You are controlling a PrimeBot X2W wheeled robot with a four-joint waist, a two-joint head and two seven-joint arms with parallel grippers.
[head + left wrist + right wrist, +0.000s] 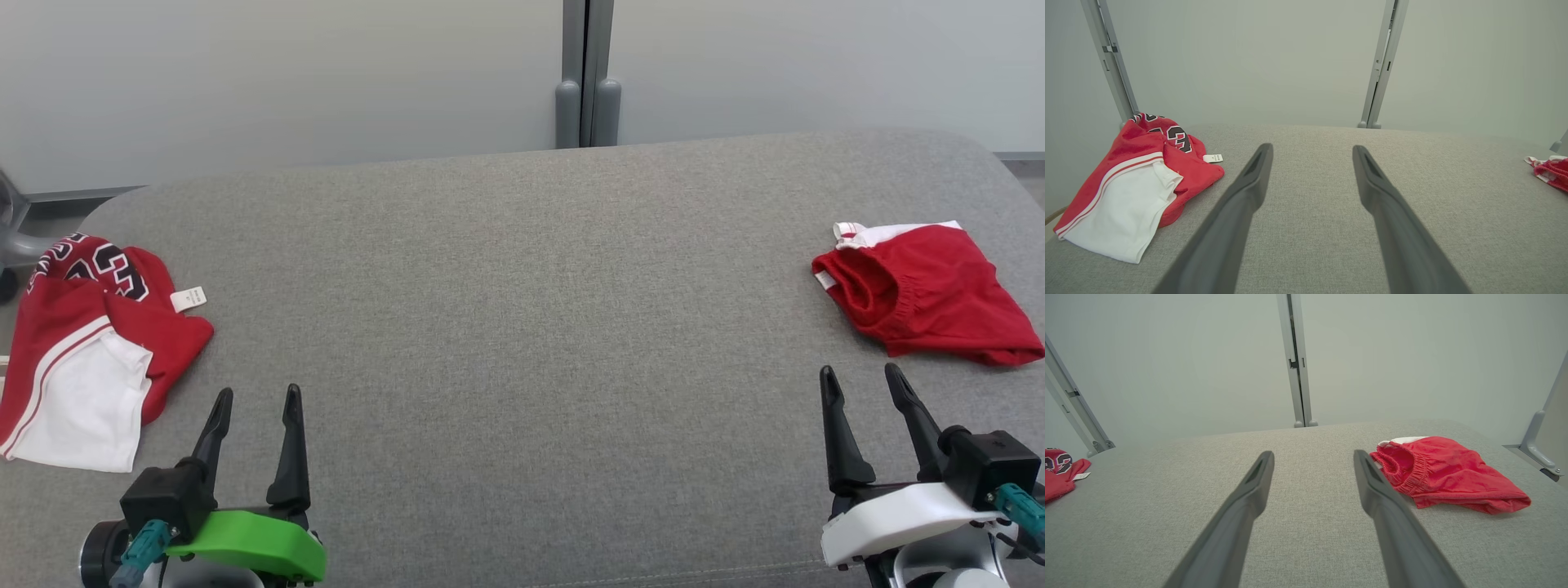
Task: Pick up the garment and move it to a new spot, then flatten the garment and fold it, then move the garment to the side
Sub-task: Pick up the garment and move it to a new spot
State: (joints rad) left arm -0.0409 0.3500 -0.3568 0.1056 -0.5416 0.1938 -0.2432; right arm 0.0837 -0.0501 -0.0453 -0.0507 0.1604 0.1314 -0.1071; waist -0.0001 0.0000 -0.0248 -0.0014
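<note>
1. On a grey padded table [522, 327], two red garments lie well apart, one near each end.
2. At the robot's left, a red-and-white jersey [90, 351] lies crumpled near the table's edge. Black-and-white numerals show at its far side, and a small white label [188, 299] sticks out onto the grey surface.
3. At the robot's right, a pair of red shorts [931, 298] with an elastic waistband lies bunched, with a strip of white trim at its far edge.
4. The left gripper [258, 392], on a green mount, is at the near edge just beside the jersey, its two dark fingers spread apart and holding nothing.
5. The right gripper [860, 371], on a white mount, is near the shorts without touching them, its fingers likewise parted and empty.
6. Behind the table stand pale wall panels joined by a grey post [586, 82].
</note>
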